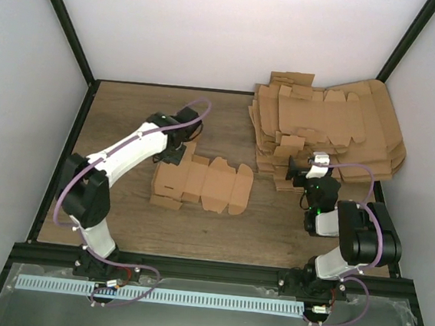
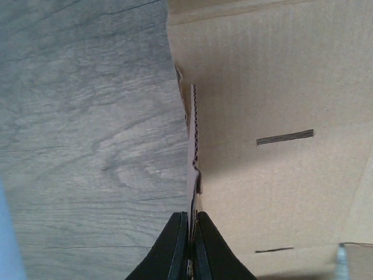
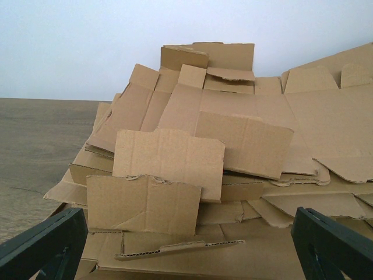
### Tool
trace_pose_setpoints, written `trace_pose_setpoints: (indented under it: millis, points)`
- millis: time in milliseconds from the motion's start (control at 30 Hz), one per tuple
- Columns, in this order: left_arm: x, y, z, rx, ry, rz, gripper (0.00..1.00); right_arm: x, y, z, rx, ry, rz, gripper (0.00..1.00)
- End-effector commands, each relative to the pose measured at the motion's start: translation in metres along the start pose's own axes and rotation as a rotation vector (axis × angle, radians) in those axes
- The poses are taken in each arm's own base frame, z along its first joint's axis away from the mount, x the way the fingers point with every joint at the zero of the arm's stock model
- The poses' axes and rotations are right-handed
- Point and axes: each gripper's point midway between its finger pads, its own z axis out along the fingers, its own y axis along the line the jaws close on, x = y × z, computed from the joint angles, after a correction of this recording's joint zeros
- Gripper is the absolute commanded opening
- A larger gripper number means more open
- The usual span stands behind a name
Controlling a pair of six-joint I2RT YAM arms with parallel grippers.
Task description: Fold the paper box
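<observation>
Left gripper, 1 of 2 black two-finger grippers, has its fingers pressed together on a thin upright edge of the plain brown cardboard paper box. This 1 die-cut sheet lies partly folded at the centre of the overhead view, on the brown wooden table. 2 narrow slits show in its panel. Right gripper is spread wide, holding nothing, and faces the 1 pile of flat brown cardboard sheets at upper right. The pile's sheets overlap too much to count.

text: none readable | labels: none | numbers: none
</observation>
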Motion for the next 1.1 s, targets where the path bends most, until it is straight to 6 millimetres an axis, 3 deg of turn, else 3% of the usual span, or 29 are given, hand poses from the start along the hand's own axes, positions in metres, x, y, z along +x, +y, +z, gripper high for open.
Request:
trace_pose_setpoints:
  millis: [0,167,367,600,800,900,1000,1067]
  points:
    - [-0.007,0.018,-0.004,-0.173,-0.029,0.112,0.04,-0.015,-0.004,0.005,0.008,-0.048,0.002,1.00]
    - [-0.017,0.029,-0.006,-0.347,-0.104,0.253,0.04,-0.015,-0.004,0.005,0.008,-0.047,0.002,1.00]
    - [-0.036,0.028,-0.006,-0.430,-0.176,0.403,0.04,-0.015,-0.004,0.005,0.008,-0.049,0.002,1.00]
    - [-0.039,-0.009,-0.012,-0.346,-0.306,0.640,0.04,-0.015,-0.004,0.005,0.008,-0.049,0.002,1.00]
    - [-0.060,-0.030,-0.030,-0.268,-0.418,0.633,0.11,-0.015,-0.004,0.005,0.008,-0.049,0.002,1.00]
    - [-0.065,-0.029,-0.040,-0.251,-0.451,0.588,0.16,-0.015,-0.004,0.005,0.008,-0.048,0.002,1.00]
    - [-0.069,-0.027,-0.061,-0.180,-0.510,0.472,0.50,-0.015,-0.004,0.005,0.008,-0.049,0.002,1.00]
    - [-0.069,-0.024,-0.079,-0.127,-0.558,0.406,0.95,-0.015,-0.004,0.005,0.008,-0.049,0.002,1.00]
